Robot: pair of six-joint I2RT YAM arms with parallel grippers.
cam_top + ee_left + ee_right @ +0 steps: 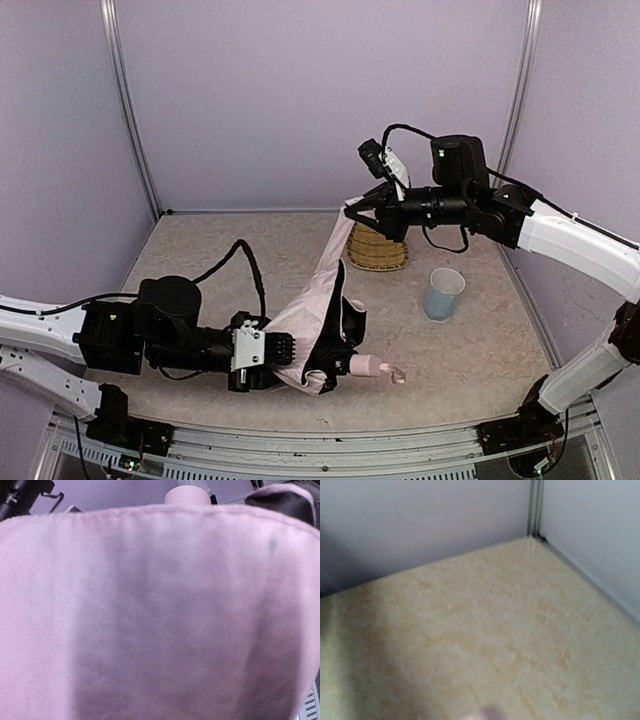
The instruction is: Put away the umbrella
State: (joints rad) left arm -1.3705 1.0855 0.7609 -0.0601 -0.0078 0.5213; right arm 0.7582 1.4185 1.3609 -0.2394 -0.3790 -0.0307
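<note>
The umbrella (318,300) hangs stretched between my two arms. Its long axis runs from the near middle of the table (480,350) up and away to the right. The low end is bunched fabric with the handle (372,367) poking out to the right, just beside the left gripper (283,352). That gripper's fingers are buried in the pink cloth, which also fills its wrist view (160,620). I read it as clamped about half wide on the bundle. The right gripper (356,208) is pinched nearly closed on the far tip of the fabric, held high above the basket (380,255). I judge the next move turns on this slant: the right arm owns the tip, while the left has the bulk and the handle.
</note>
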